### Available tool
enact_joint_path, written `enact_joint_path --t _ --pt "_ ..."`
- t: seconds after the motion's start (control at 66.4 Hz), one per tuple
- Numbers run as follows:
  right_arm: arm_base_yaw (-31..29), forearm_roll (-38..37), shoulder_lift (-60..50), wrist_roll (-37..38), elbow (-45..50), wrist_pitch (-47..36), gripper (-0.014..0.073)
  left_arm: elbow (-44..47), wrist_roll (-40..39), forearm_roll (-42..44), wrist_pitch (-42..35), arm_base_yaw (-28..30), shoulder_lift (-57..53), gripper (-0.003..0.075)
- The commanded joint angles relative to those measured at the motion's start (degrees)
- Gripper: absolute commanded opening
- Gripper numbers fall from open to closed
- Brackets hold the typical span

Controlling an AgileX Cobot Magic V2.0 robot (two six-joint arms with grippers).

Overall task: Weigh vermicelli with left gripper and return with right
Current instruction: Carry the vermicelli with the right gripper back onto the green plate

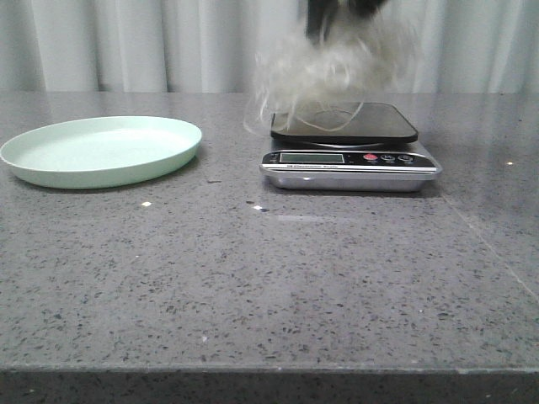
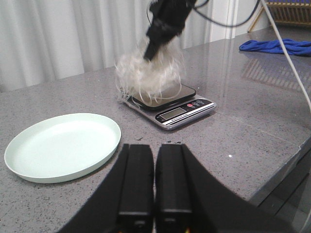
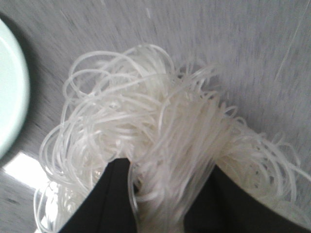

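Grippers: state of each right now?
Left gripper: shut, empty, near the plate.
Right gripper: shut on the vermicelli, above the scale.

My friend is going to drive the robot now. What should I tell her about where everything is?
Right pincer: shut on the vermicelli, holding the tangle in the air over the kitchen scale. A few strands seem to trail onto the scale's black platform.
Left pincer: shut and holding nothing, hanging above the table near the pale green plate.
Plate: nothing on it, to the left of the scale.
Done: it looks like the weighing is over, since the right arm has the vermicelli.
Left: carry the vermicelli over to the plate and let go.
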Motion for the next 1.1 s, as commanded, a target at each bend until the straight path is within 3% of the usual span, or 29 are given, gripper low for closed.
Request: enact_joint_path --t 0.0,0.391,0.647,0.738,0.843,0.934,1.084 --pt "2.5 1.19 -4.54 -0.06 -7.3 -2.98 0.022 -1.36 -0.51 -0.53 -4.36 0.24 0.73 0.0128" --pt "15.1 4.33 3.65 -0.76 -12.77 -10.58 0.022 -1.36 -0.51 -0.53 -4.36 0.24 0.73 0.0128" --pt "16.0 5.63 11.37 -0.71 -12.77 -12.22 0.0227 -1.36 -0.51 -0.53 -4.36 0.24 0.73 0.0128" --pt "16.0 6.85 12.91 -0.71 -12.77 -11.88 0.0297 -1.36 -0.51 -0.53 -4.36 0.24 0.73 0.0128" --pt "16.0 7.6 13.79 -0.71 -12.77 -11.56 0.0504 -1.36 -0.51 -0.53 -4.36 0.24 0.73 0.0128" --pt "16.0 7.34 13.81 -0.71 -12.83 -11.63 0.0626 -1.36 -0.51 -0.53 -4.36 0.24 0.73 0.0128" --pt "15.65 3.86 11.93 -0.71 -15.93 -10.37 0.0599 -1.36 -0.51 -0.53 -4.36 0.24 0.73 0.0128"
